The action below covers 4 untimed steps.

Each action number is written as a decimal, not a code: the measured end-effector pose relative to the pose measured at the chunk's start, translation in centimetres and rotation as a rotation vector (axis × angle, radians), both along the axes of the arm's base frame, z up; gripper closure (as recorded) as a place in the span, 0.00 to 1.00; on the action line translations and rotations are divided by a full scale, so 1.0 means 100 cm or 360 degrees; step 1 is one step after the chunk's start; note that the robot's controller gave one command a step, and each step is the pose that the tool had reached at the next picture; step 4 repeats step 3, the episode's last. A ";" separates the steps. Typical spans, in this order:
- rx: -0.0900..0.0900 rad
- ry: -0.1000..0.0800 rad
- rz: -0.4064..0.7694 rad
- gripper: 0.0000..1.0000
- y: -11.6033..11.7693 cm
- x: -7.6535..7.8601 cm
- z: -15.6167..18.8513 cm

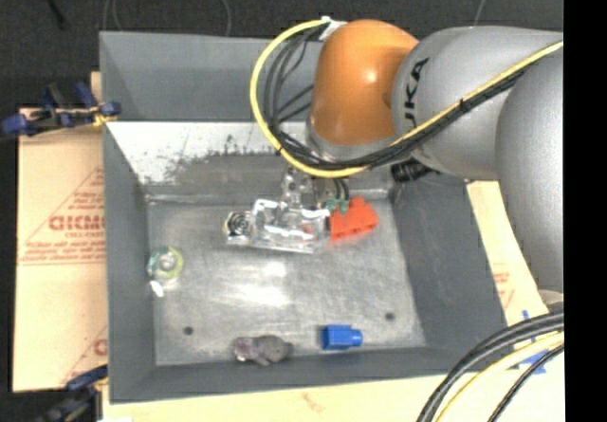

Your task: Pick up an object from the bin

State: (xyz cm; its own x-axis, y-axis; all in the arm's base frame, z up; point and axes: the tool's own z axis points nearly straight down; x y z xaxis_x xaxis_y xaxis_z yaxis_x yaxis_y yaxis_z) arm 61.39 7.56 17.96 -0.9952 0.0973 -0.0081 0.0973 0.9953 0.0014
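Note:
My gripper (280,226) is a silver metal assembly low over the bin floor, near the back and a little right of the middle, below the orange wrist cover. An orange-red blocky plastic piece (354,220) lies right against the gripper's right side, touching or nearly touching it. Whether it is held cannot be told. A small green bit shows at the piece's upper left edge.
A blue plastic cap-like piece (340,337) lies near the front wall, right of centre. A grey-purple lump (261,349) sits at the front, left of the blue piece. A clear greenish round thing (164,264) rests by the left wall. The arm covers the bin's back right.

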 end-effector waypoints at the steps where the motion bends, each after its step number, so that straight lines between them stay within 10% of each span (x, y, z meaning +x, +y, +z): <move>1: -0.0003 0.0007 0.0064 1.00 0.003 0.029 -0.009; 2: -0.0009 0.0006 0.0461 1.00 -0.050 0.025 0.018; 3: -0.0008 -0.0001 0.1081 1.00 0.004 0.042 0.153; 4: -0.0008 -0.0001 0.1081 1.00 0.004 0.042 0.153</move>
